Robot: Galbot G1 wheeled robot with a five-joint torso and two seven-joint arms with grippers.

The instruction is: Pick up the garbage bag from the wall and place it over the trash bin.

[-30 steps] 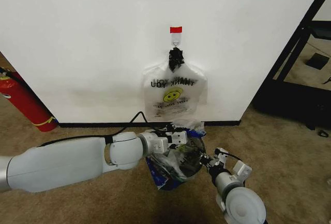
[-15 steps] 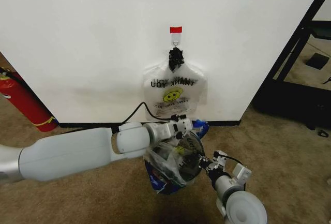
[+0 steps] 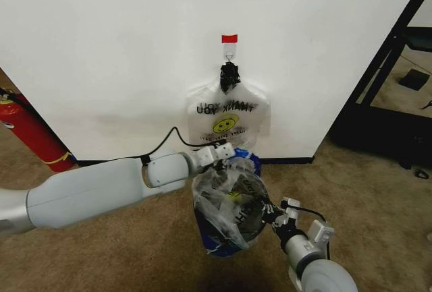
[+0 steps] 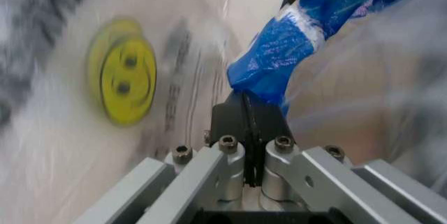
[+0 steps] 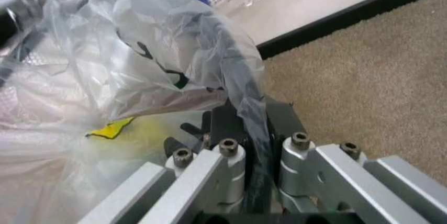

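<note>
The garbage bag (image 3: 226,201), see-through plastic with blue patches, is spread over the trash bin (image 3: 248,219), whose dark mesh shows through it. My left gripper (image 3: 227,152) is at the bag's wall-side edge, shut on a blue fold (image 4: 279,51) of it. At the bin's right side my right gripper (image 3: 273,214) is shut on the bag's crinkled edge (image 5: 246,106). The bin's dark rim (image 5: 234,69) curves under the plastic there. Behind stands the wall (image 3: 121,49) with a red tape strip (image 3: 229,38).
A bag with a yellow smiley (image 3: 226,122) hangs from the hook, just behind my left gripper. A red fire extinguisher (image 3: 30,133) leans at the far left. A black shelf frame (image 3: 388,63) stands at the right. Brown carpet (image 3: 378,197) lies around the bin.
My left gripper has moved toward the wall, pulling the bag's far edge over the bin. The right gripper has risen slightly, still holding its edge.
</note>
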